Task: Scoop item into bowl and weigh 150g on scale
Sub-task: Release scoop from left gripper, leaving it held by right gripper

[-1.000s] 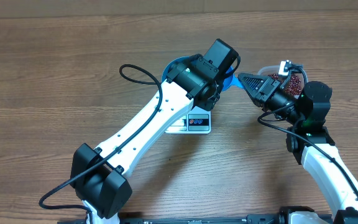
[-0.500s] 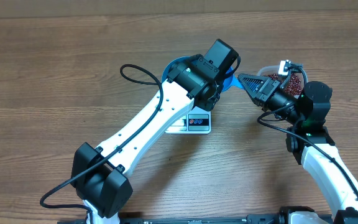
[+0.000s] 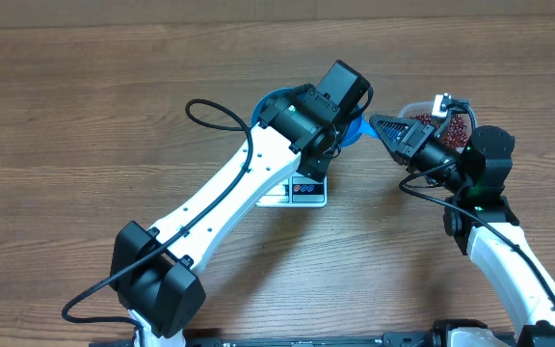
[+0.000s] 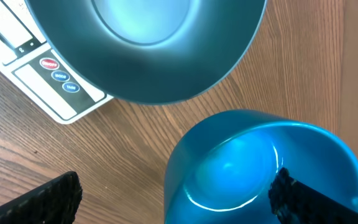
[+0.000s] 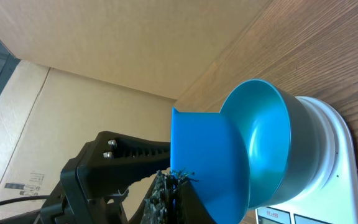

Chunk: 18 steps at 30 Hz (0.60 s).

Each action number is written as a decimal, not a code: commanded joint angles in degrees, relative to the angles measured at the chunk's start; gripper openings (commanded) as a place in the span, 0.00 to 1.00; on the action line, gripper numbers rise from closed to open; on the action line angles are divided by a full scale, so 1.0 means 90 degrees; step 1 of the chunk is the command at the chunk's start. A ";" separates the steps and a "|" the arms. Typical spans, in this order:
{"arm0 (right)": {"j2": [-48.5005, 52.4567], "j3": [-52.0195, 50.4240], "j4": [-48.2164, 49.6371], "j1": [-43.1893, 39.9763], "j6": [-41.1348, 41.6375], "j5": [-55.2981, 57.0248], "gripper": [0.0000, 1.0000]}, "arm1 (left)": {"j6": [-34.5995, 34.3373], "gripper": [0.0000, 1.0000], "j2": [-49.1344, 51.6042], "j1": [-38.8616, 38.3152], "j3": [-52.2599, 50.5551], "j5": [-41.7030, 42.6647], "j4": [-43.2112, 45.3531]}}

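Note:
The deep blue bowl (image 4: 148, 43) stands on the white scale (image 4: 48, 81) and its inside shows no beans. In the overhead view my left arm covers most of the bowl (image 3: 263, 104) and the scale (image 3: 302, 191). My left gripper (image 4: 176, 199) is open, with its fingers on either side of the small blue scoop (image 4: 260, 168), which looks empty. My right gripper (image 5: 174, 186) is shut on the scoop's handle and holds the scoop (image 5: 204, 162) beside the bowl's rim (image 5: 266, 143). The dark red-brown beans (image 3: 457, 129) lie in a clear container behind the right arm.
The clear plastic container (image 3: 414, 108) sits at the right, just behind my right gripper (image 3: 385, 126). A cardboard wall (image 5: 104, 56) runs along the far side of the wooden table (image 3: 85, 116). The left arm's cable (image 3: 205, 108) loops above the table.
My left gripper's jaws have spread open around the scoop. Neither arm has moved otherwise, and the scoop stays by the bowl.

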 commanded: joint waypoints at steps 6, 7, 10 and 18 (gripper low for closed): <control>-0.0005 0.0102 0.0039 0.0024 -0.0036 0.0024 0.04 | 0.1105 1.00 -0.0403 0.0214 0.0097 -0.0238 -0.0007; -0.0005 0.0102 0.0039 0.0024 -0.0056 0.0027 0.04 | 0.1299 1.00 -0.0508 0.0260 0.0097 -0.0240 -0.0012; -0.0005 0.0102 0.0036 0.0024 -0.0056 0.0039 0.04 | 0.2186 1.00 -0.0918 0.0457 0.0097 -0.0255 -0.0024; -0.0005 0.0102 0.0036 0.0024 -0.0056 0.0039 0.04 | 0.5923 0.99 -0.1773 0.1192 0.0097 -0.0600 -0.0532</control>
